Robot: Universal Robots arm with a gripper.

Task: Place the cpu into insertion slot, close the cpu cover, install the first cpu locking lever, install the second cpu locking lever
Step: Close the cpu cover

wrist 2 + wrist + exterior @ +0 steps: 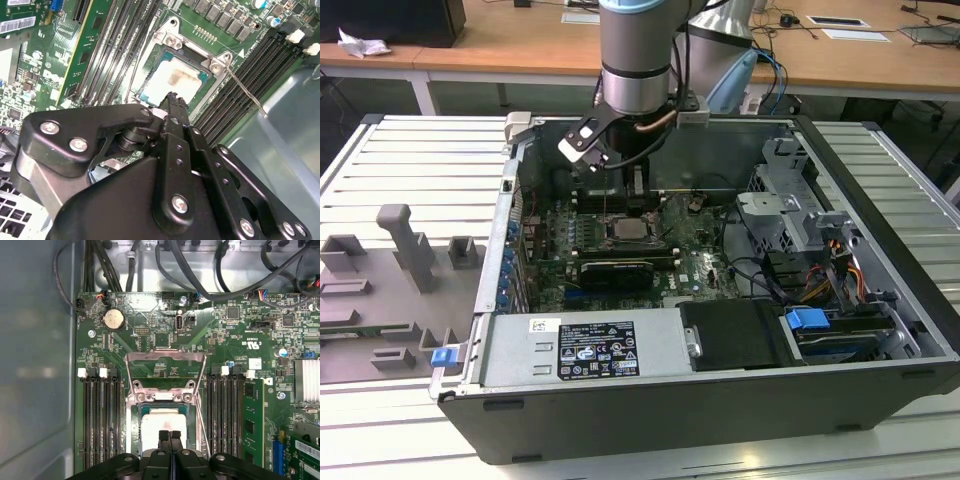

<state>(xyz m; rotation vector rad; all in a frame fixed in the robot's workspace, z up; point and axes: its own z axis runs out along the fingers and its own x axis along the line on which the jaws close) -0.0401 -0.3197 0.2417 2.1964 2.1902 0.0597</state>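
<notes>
I have open air straight above the cpu (156, 421), between low memory slots (100, 425). The swung-open cpu cover (165, 356) and a slanting lever (245, 92) crowd its edges, with the case wall (35, 365) beyond.

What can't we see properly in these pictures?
- First wrist view: the pincer covers the near edge of the cpu.
- Second wrist view: the pincer blocks whether its tip touches the cpu.
- Both wrist views: the cpu hides the pins of the insertion slot.
- Exterior view: the insertion slot is too small.
</notes>
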